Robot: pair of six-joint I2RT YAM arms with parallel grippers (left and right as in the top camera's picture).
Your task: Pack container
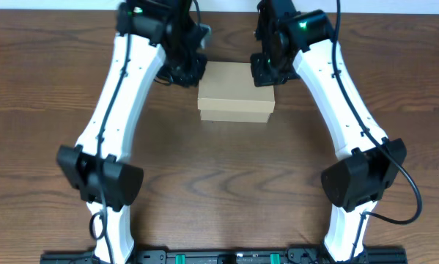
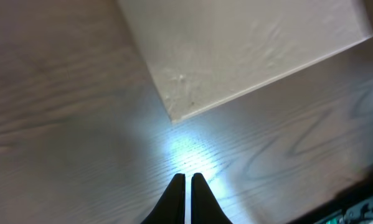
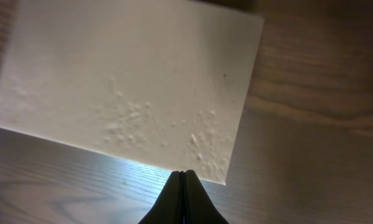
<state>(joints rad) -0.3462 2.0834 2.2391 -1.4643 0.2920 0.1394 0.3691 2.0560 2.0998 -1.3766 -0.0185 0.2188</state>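
The left pincer (image 2: 187, 180) and right pincer (image 3: 182, 177) are seen fully shut, nothing held. Just beyond, the closed container (image 1: 236, 92) is flanked by both on the worktop (image 1: 219, 169). Pushed from 1 side only, it could be skidded or twisted.

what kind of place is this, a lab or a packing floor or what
Most likely a robotics lab bench rather than a real packing line. A white left arm and right arm are mounted on a rail at the edge of a wood-grain table, with one plain cardboard box between them.
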